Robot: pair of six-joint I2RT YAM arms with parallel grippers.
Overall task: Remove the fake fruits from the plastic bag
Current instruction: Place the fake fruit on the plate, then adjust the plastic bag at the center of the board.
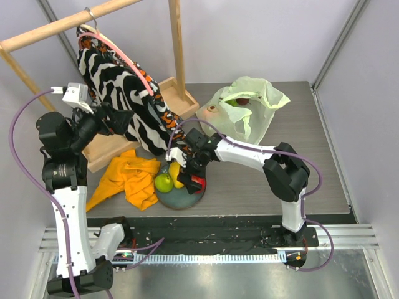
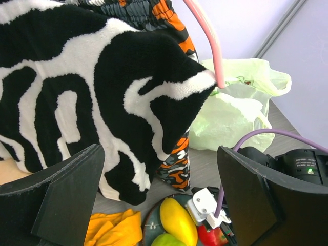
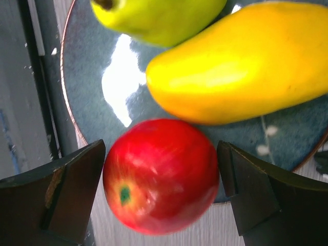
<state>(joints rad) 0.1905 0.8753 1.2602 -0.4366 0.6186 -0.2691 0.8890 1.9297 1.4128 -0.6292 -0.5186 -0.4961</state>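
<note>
Zebra-print fleece garment (image 1: pixel 115 93) on pink hanger (image 1: pixel 129 60), hung from wooden rack (image 1: pixel 56 29), crumpled orange cloth (image 1: pixel 128 179) beside grey-blue plate (image 1: pixel 184 199), grey wood-grain surface (image 1: pixel 262 184)

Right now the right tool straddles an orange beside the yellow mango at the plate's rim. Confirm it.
One thing is wrong: the fruit that the right tool straddles is a red apple, not an orange. The right wrist view shows it, beside the yellow mango at the rim of the plate.
</note>
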